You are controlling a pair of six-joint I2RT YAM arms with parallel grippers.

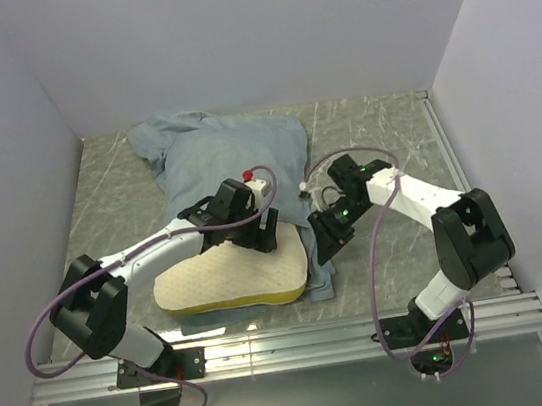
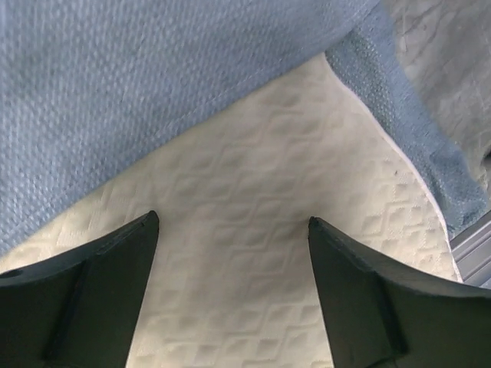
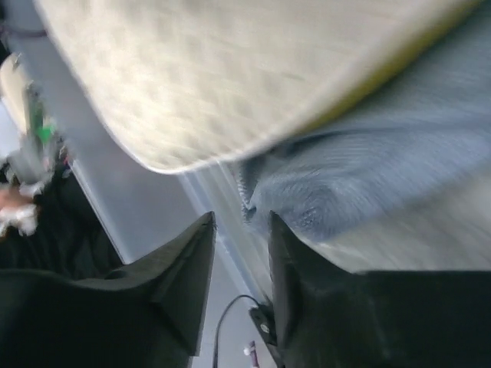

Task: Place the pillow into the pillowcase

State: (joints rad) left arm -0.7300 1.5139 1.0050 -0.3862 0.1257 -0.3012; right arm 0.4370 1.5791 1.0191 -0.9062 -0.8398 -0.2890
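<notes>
Pillow, near end: the pillow (image 1: 227, 282) lies flat on the table (image 1: 383, 137) close to the arm bases. Its cream quilted top and yellow side edge are bare here, so this end is outside the case.
Lower layer: a strip of blue-grey fabric shows under the pillow's near right corner. The foam therefore lies on the bottom sheet of the case, as it must to slide in.
Right gripper: the right gripper (image 3: 240, 218) sits low beside the pillow's right edge. Its jaws are parted a little with nothing between them. The view is blurred, but a fabric fold seems to lie just beyond the tips, probably the layer it is meant to pull.
Left gripper: the left gripper (image 2: 232, 218) hovers above the pillow's top, spread wide and holding nothing. Only quilted foam shows between its fingers (image 2: 115, 261).
Case mouth: the hem runs diagonally across the pillow just past the left fingers, with fabric lying under the right edge too.
Pillowcase: the pillowcase (image 1: 234, 158) stretches away, limp and rumpled, its closed end farthest off.
Stage: partly sleeved, with the far part covered.
Next move: likely regrip the hem and draw it toward the near end.
Risk: loose cloth may bunch against the thick foam corner.
</notes>
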